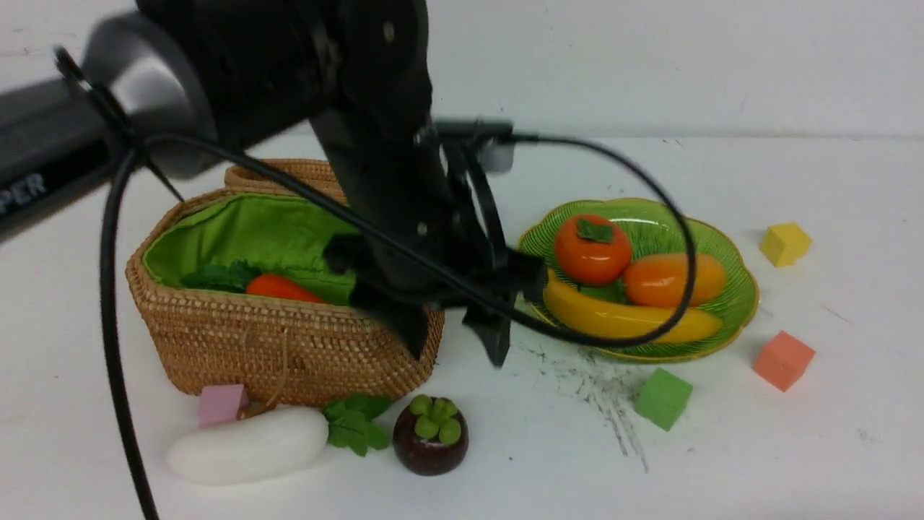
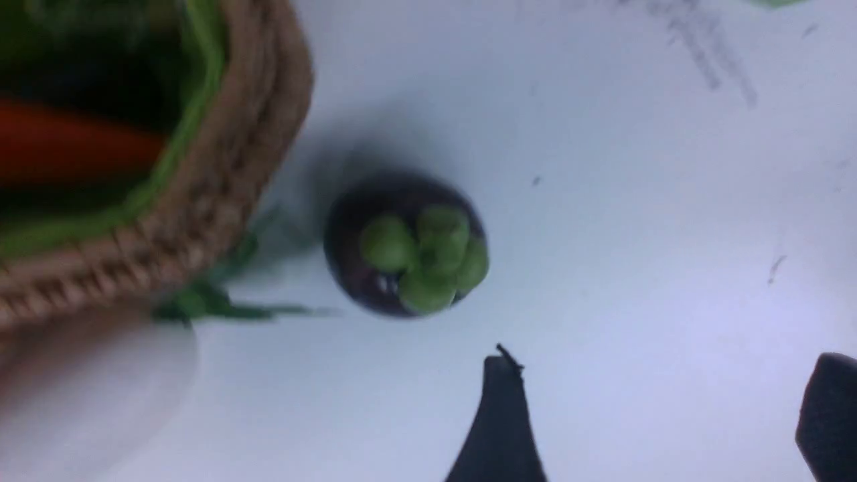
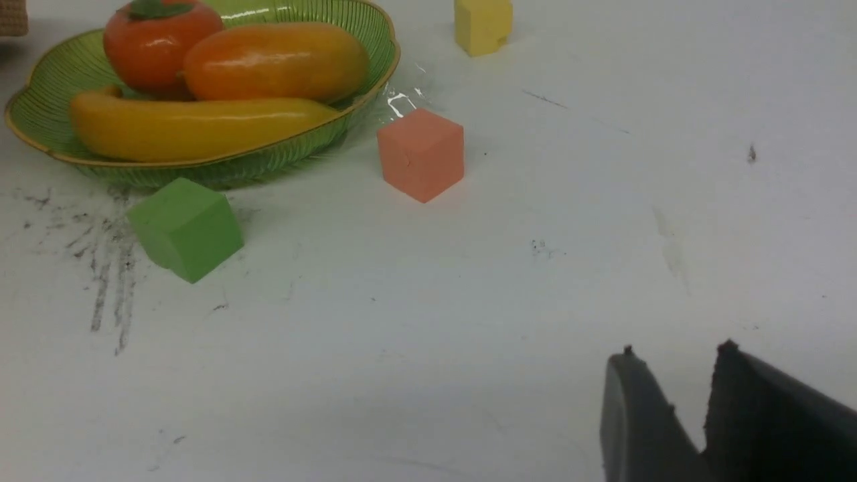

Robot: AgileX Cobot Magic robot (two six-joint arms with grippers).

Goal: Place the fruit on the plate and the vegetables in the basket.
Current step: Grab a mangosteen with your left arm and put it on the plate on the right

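Note:
A dark purple mangosteen (image 1: 430, 437) (image 2: 405, 244) stands on the table in front of the wicker basket (image 1: 289, 347). My left gripper (image 1: 456, 345) (image 2: 666, 365) hangs open and empty above the table, just behind the mangosteen and beside the basket's corner. An orange-red carrot (image 1: 281, 287) lies inside the basket. The white radish (image 1: 249, 444) lies on the table against the basket's front. The green plate (image 1: 725, 249) (image 3: 40, 114) holds a persimmon (image 1: 592, 249), a mango (image 1: 675, 278) and a banana (image 1: 628, 318). My right gripper (image 3: 676, 351) is low over bare table, jaws a narrow gap apart, empty.
Foam cubes lie around: a pink one (image 1: 220, 403) by the basket, green (image 1: 663, 397), salmon (image 1: 783, 360) and yellow (image 1: 785, 243) ones around the plate. The left arm's black cable (image 1: 678, 238) loops over the plate. Dark scuff marks (image 1: 606, 390) streak the table.

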